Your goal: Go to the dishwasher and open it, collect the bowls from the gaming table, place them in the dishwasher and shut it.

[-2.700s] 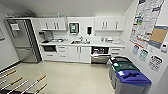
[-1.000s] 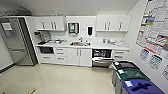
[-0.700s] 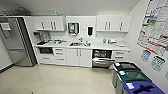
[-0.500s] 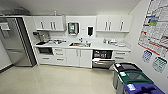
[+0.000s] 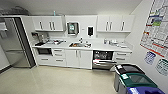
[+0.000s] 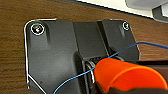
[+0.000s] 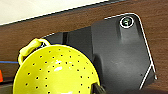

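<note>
The kitchen is evenly and brightly lit from overhead, with soft blur throughout. Straight lines are bowed toward the edges of the head view. Pale highlights are seen on the yellow colander (image 7: 56,73).

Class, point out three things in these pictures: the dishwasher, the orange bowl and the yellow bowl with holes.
dishwasher (image 5: 103,55), head view, on its dark open inside.
orange bowl (image 6: 125,75), left wrist view, on its outer wall.
yellow bowl (image 7: 56,72), right wrist view, on its holed outer wall.

Likely office kitchenette, white cabinets (image 5: 50,23), sink (image 5: 79,45), fridge (image 5: 13,42)
</note>
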You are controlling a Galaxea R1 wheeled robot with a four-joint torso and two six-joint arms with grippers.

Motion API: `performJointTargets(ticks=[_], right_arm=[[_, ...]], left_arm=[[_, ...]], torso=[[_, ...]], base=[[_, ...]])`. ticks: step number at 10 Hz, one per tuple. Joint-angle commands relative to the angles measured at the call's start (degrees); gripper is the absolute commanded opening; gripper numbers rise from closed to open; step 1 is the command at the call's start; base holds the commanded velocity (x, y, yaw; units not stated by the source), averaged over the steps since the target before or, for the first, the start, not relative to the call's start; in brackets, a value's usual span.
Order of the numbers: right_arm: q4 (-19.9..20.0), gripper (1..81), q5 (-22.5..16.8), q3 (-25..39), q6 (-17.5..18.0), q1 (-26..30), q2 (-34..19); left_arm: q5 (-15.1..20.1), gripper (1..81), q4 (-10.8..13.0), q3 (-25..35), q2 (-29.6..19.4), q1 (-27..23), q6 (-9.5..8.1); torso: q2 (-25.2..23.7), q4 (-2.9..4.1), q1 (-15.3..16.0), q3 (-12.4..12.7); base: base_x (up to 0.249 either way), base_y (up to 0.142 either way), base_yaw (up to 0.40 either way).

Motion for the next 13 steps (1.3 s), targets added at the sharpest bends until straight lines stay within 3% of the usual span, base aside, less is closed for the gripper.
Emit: performJointTargets(ticks=[1,13], right_arm=[[-0.78,1.0,-1.55,0.1,-0.14,2.94,-0.23],[-0.78,1.0,-1.55,-0.07,-0.14,2.85,-0.66]], left_arm=[[2.03,1.0,-0.42,0.45,-0.47,-2.96,0.01],[2.03,1.0,-0.42,0.45,-0.21,-2.96,0.01]], torso=[[0.0,0.0,0.0,0.0],[0.0,0.0,0.02,0.0]], base=[[0.137,0.0,0.0],[0.136,0.0,0.0]])
